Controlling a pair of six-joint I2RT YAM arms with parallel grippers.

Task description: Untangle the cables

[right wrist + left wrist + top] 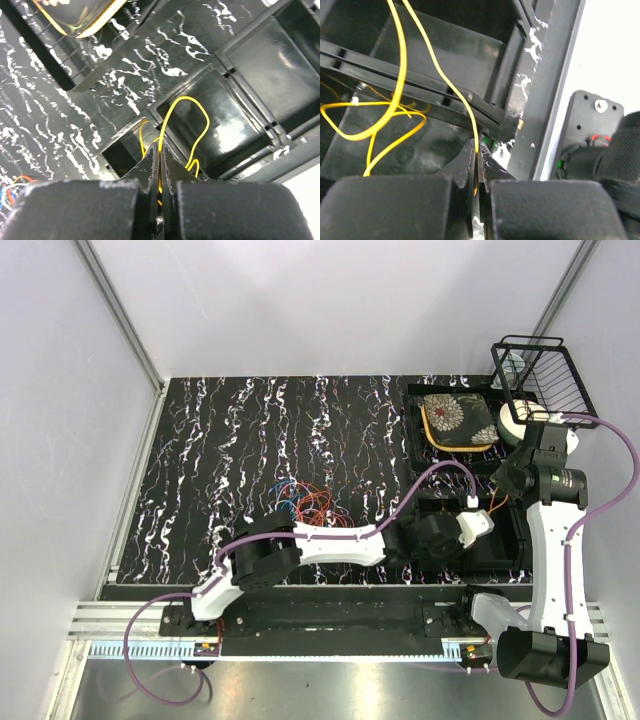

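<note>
I see my left gripper [477,155] and right gripper [159,152] each pinched tight on the yellow cable [475,132] over the black divided tray [240,60]. The orange, red and blue cables [315,505] lie tangled on the table [220,440].

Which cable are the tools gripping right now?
The yellow cable, pinched in both the left tool and the right tool above the black tray. The orange, red and blue cables lie piled on the table, ungripped.
</note>
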